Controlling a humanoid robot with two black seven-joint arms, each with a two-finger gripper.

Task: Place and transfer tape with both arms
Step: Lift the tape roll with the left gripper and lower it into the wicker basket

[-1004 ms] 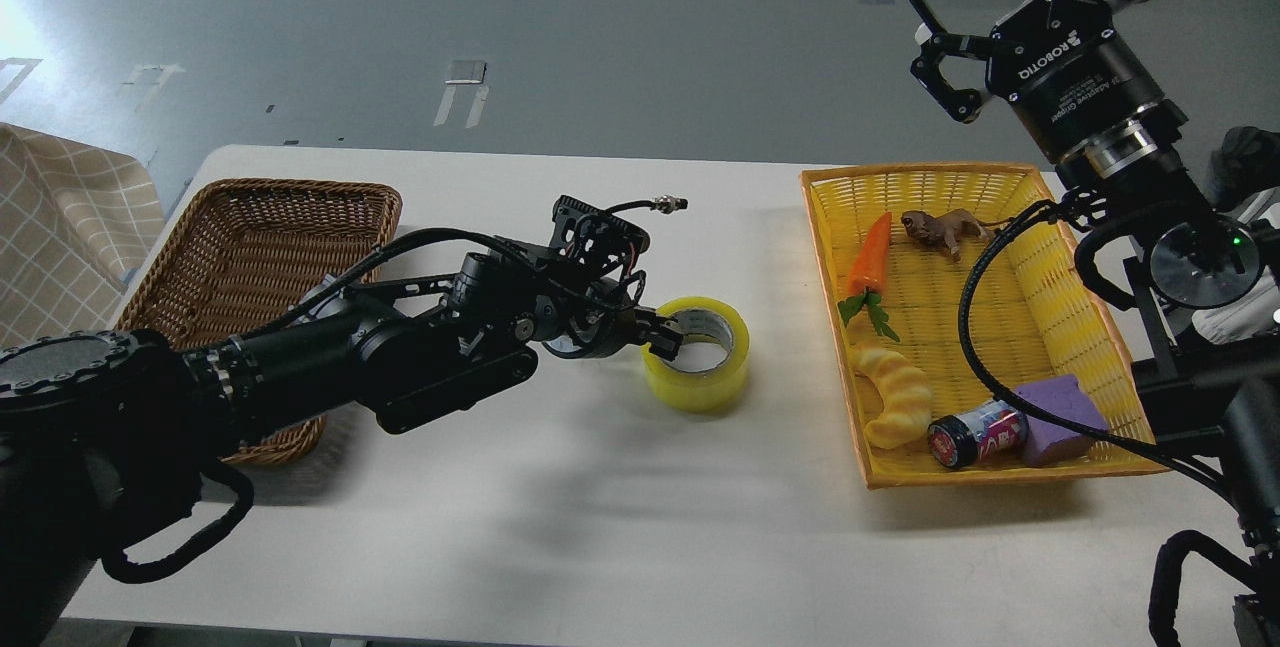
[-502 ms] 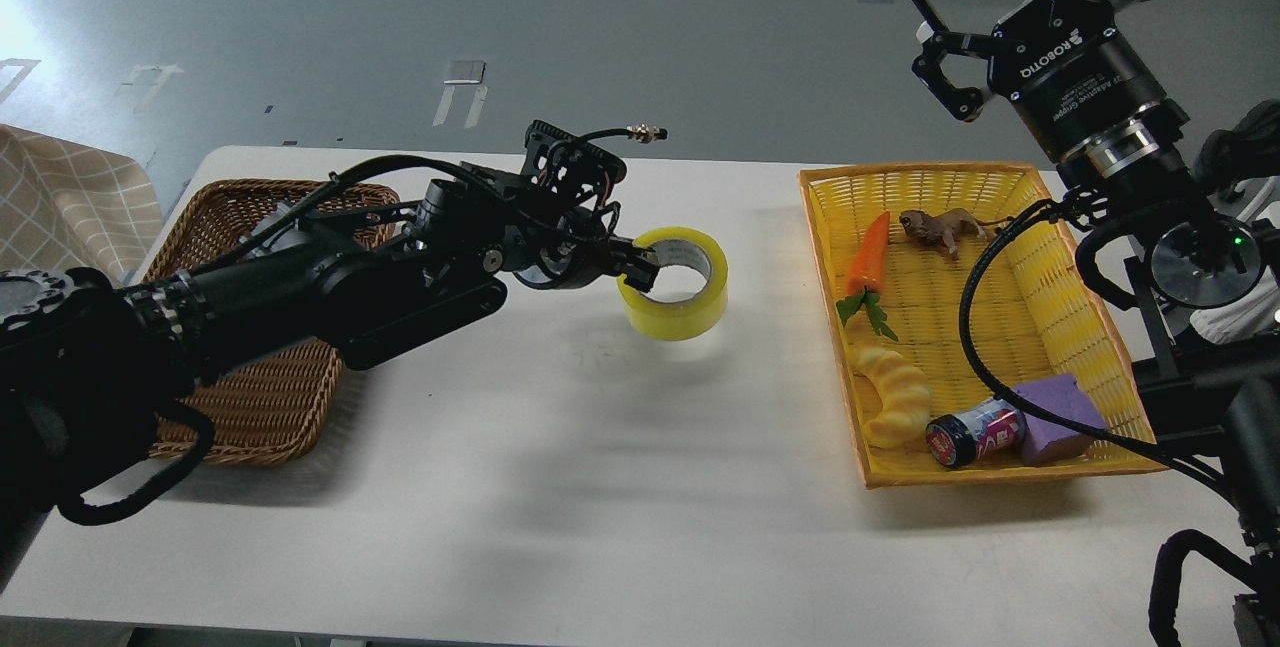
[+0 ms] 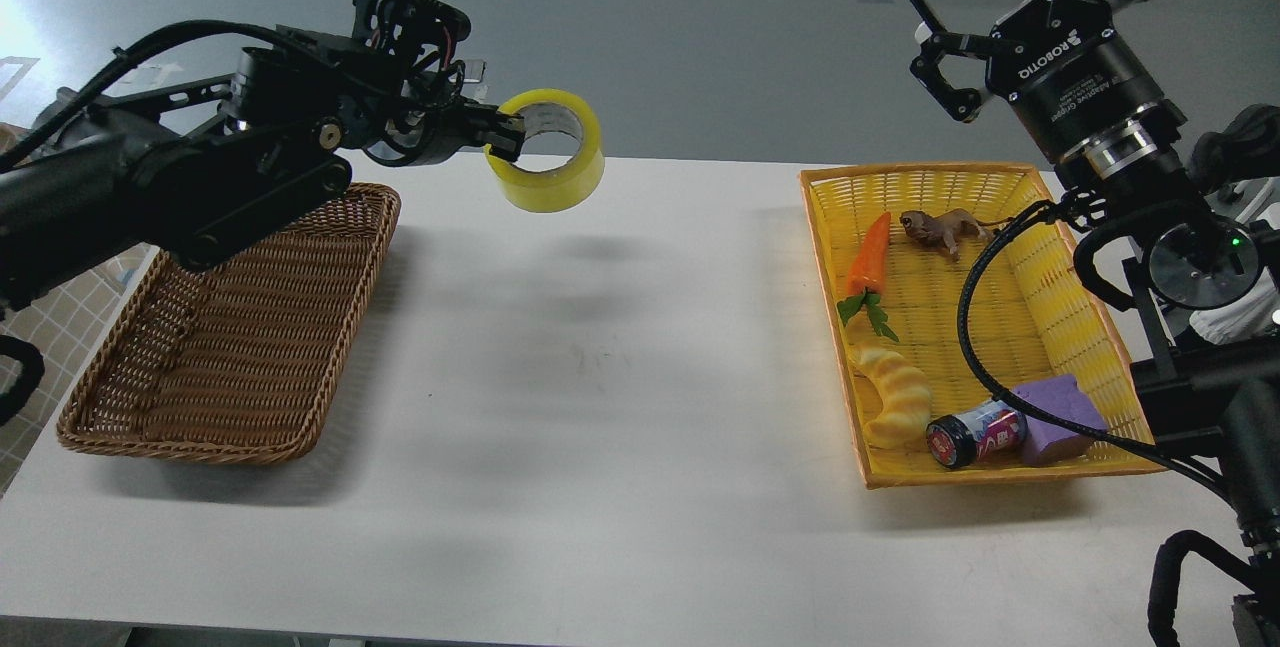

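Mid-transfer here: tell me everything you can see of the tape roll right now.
The tape is a thick ring of translucent yellow packing tape with a pale grey inner core. It is held in the air, clear of the white table, with its open centre tilted up toward the camera. The left gripper pinches its left wall, one finger reaching into the core; nothing else touches it. It hangs above the table's far edge, right of the brown wicker basket. A faint shadow lies on the table below it.
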